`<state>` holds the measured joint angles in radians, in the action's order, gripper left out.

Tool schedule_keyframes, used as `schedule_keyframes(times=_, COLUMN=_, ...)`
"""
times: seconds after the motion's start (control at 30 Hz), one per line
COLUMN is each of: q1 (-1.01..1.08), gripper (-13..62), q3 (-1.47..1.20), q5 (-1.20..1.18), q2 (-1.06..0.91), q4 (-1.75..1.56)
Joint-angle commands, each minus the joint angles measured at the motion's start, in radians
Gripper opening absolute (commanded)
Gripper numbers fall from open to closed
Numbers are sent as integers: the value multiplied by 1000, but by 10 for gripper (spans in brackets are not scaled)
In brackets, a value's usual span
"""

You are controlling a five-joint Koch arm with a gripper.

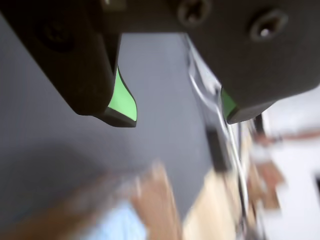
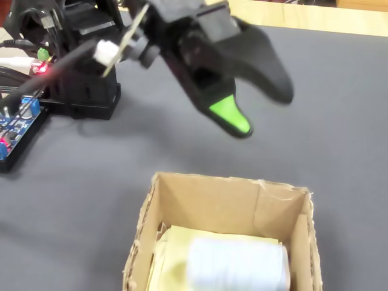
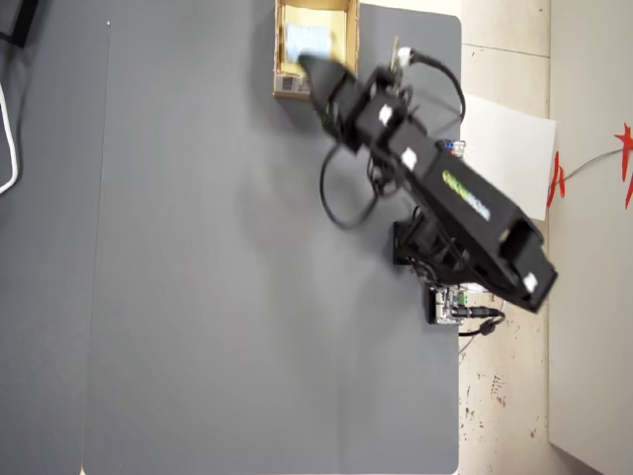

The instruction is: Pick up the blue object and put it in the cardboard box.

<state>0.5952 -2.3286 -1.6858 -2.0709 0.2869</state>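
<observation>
The pale blue object (image 2: 236,265) lies inside the open cardboard box (image 2: 230,182), resting on yellowish paper. From overhead, the blue object (image 3: 308,40) shows in the box (image 3: 281,49) at the table's top edge. My gripper (image 2: 260,112) hangs above the grey mat just beyond the box, open, with green pads and nothing between them. In the blurred wrist view the gripper (image 1: 179,119) is spread wide over bare mat, with the blue object (image 1: 117,225) and the box's wall (image 1: 156,197) at the bottom. Overhead, the gripper (image 3: 312,89) sits at the box's near end.
A blue circuit board (image 2: 15,124) with red lights and the arm's black base (image 2: 79,91) sit at the left of the fixed view. Cables (image 3: 341,208) loop beside the arm. White paper (image 3: 509,148) lies off the table's right edge.
</observation>
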Motion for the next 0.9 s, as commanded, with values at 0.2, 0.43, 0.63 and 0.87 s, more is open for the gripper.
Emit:
schedule_keyframes(times=0.2, q1=-345, gripper=348, q3=-172, q5=-83, q2=-227, q4=-138)
schedule_keyframes(times=0.43, q1=-445, gripper=352, q3=-334, q5=-77, q2=-299, q4=-133)
schedule_keyframes(times=0.63, q1=-459, gripper=347, q3=-606, q5=-80, q2=-299, q4=-462)
schedule_keyframes(times=0.87, q1=-459, gripper=352, q3=-764, q5=-83, q2=-299, q4=-508)
